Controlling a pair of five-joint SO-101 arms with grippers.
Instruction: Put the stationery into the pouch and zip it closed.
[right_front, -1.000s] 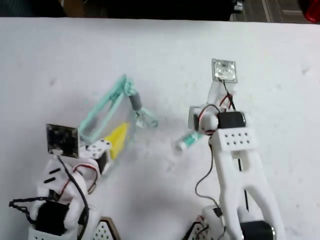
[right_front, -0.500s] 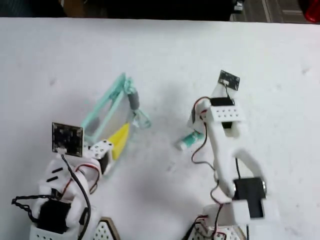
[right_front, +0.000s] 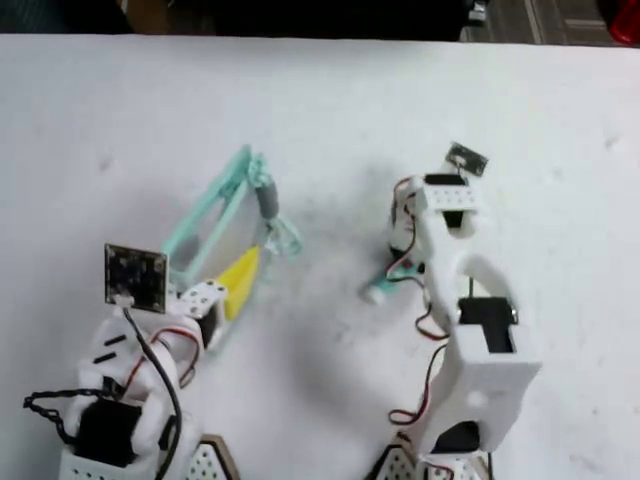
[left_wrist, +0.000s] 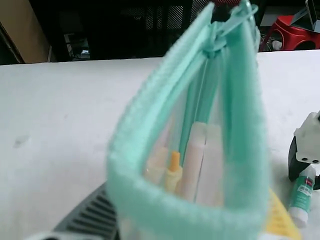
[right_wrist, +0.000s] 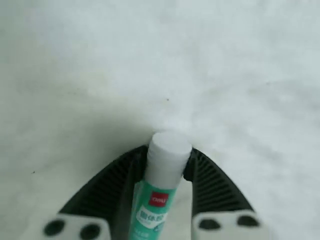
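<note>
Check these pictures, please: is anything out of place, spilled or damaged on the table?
Nothing is spilled or damaged. The only thing out of place is the glue stick: it is outside the pouch, gripped by the right pincer, while the pouch stands open with pens inside.

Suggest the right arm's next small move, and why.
Probably clamp firmly and lift the glue stick straight up. It lies on the table, seated in the right gripper, while the left gripper holds the pouch with its mouth open, stationery inside. Lifting first should clear the table before carrying over.
</note>
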